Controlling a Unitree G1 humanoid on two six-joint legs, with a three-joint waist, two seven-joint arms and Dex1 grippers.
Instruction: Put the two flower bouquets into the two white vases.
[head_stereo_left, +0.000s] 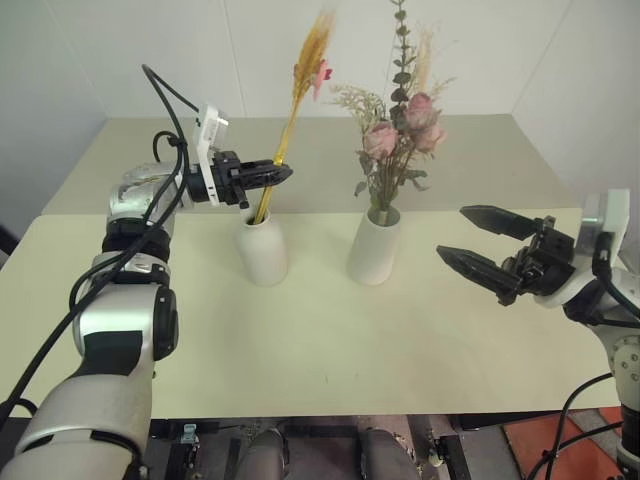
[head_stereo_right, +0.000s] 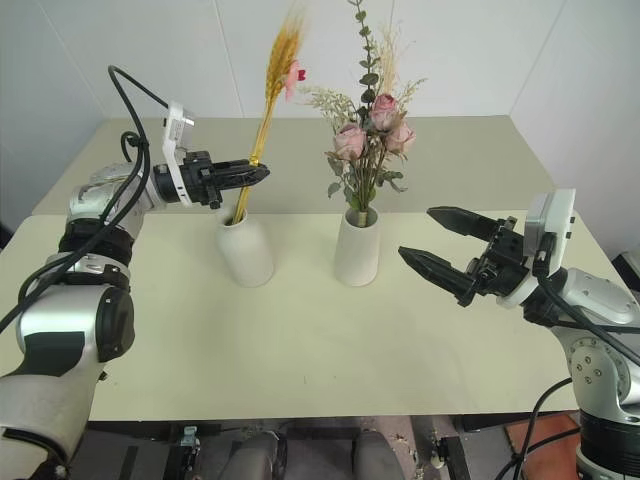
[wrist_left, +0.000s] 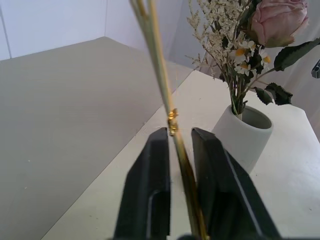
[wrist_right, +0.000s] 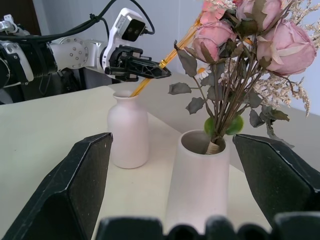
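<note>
Now left gripper (head_stereo_left: 283, 173) closing on slim yellow stalk (head_stereo_left: 287, 134) in bottle-shaped matte vase (head_stereo_left: 262, 249), right gripper (head_stereo_left: 478, 238) spread wide

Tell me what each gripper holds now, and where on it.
Left gripper is closing on the yellow stalk, low on its stem just above the bottle vase. Right gripper is open, holding nothing.

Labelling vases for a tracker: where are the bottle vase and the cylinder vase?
Bottle vase (head_stereo_left: 263, 252): left eye view, on its belly.
Cylinder vase (head_stereo_left: 374, 250): left eye view, on its front wall.
</note>
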